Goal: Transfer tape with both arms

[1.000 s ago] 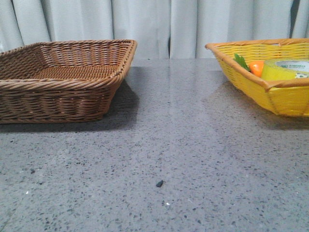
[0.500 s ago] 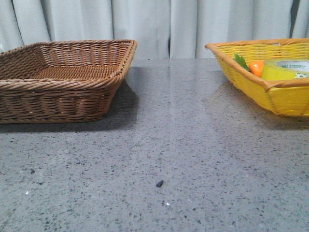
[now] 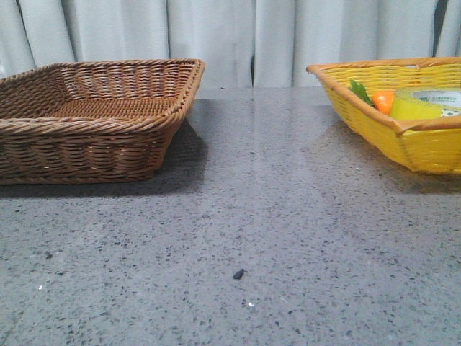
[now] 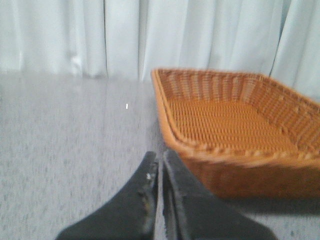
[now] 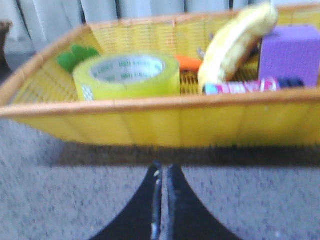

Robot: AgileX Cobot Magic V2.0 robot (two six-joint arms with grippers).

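Note:
The tape point(image 5: 127, 76), a wide yellow roll with a white core, lies flat in the yellow basket point(image 5: 150, 125); the front view shows the tape point(image 3: 425, 105) at the far right behind the basket's rim. My right gripper point(image 5: 163, 167) is shut and holds nothing, over the table just outside the basket's near wall. My left gripper point(image 4: 160, 157) is shut and holds nothing too, close to the corner of the brown wicker basket point(image 4: 235, 125). Neither arm shows in the front view.
The yellow basket also holds an orange carrot point(image 5: 189, 63) with green leaves point(image 5: 75, 56), a banana point(image 5: 235, 40), a purple box point(image 5: 290, 52) and a pink tube point(image 5: 242, 88). The brown basket point(image 3: 94, 119) stands at the left. A small dark speck point(image 3: 238, 274) lies on the grey table.

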